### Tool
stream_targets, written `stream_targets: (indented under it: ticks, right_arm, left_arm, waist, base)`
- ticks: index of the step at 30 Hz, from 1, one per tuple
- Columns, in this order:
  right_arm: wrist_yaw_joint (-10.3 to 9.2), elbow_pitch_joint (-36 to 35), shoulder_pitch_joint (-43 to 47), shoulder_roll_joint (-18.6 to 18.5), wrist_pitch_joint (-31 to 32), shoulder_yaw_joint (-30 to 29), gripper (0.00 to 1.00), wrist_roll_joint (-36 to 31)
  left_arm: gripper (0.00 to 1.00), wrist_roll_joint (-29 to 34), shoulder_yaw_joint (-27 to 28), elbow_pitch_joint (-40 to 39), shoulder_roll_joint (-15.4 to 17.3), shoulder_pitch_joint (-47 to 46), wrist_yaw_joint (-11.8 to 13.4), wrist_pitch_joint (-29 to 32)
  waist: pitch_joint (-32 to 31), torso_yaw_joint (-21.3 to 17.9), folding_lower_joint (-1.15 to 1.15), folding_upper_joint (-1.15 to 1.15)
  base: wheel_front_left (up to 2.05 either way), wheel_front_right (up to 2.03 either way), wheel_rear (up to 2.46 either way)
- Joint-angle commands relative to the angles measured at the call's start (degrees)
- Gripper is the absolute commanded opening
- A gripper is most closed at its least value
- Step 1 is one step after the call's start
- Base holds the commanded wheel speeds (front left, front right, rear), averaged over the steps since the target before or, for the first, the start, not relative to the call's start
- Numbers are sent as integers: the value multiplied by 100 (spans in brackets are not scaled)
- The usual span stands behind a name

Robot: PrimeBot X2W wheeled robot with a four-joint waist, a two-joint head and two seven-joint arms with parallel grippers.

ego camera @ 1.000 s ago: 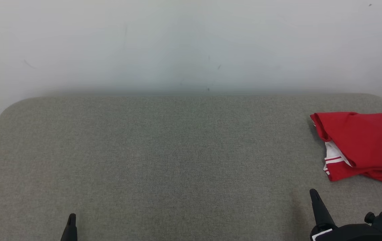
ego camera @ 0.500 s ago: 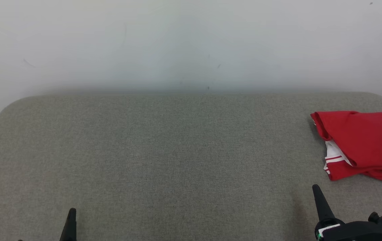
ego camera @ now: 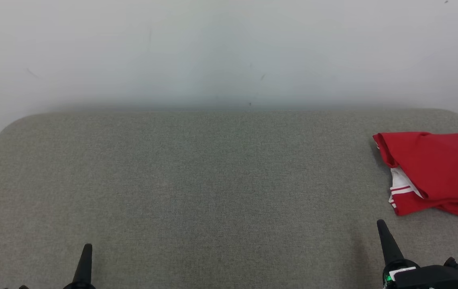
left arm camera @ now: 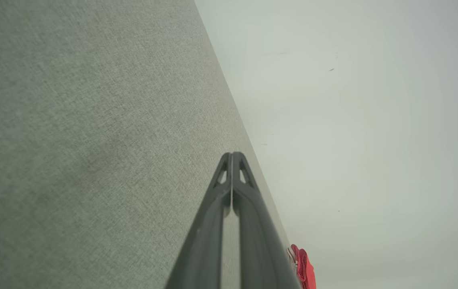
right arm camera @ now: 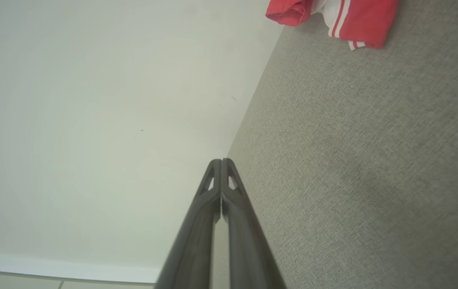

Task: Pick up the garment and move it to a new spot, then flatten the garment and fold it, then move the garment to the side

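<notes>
- Now left pincer [ego camera: 87, 246] and right pincer [ego camera: 380, 222], both pressed together, sit slightly farther forward over the bench [ego camera: 212, 180] than before.
- Red garment [ego camera: 433, 168] unmoved at far right.

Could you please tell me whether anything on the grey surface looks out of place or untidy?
Only the red garment stands out: it lies at the right end of the grey padded surface, its fold loose, the near edge rumpled and a white striped part poking out on the left. Nothing looks spilled or damaged.
</notes>
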Motion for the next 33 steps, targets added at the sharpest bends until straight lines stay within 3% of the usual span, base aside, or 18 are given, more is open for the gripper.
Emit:
stream_targets:
  ticks: [1,33]
  right_arm:
    - [-7,-65,-121,-13,30,-14,0,146]
    - [-10,-60,-170,-15,53,-53,0,1559]
  left_arm:
    - [0,-126,54,-64,-12,-149,-36,47]
    - [0,-1366,266,-148,-157,-285,-110,466]
  waist:
    - [3,0,0,0]
    - [80,-1,0,0]
  base:
    - [0,0,0]
    - [0,0,0]
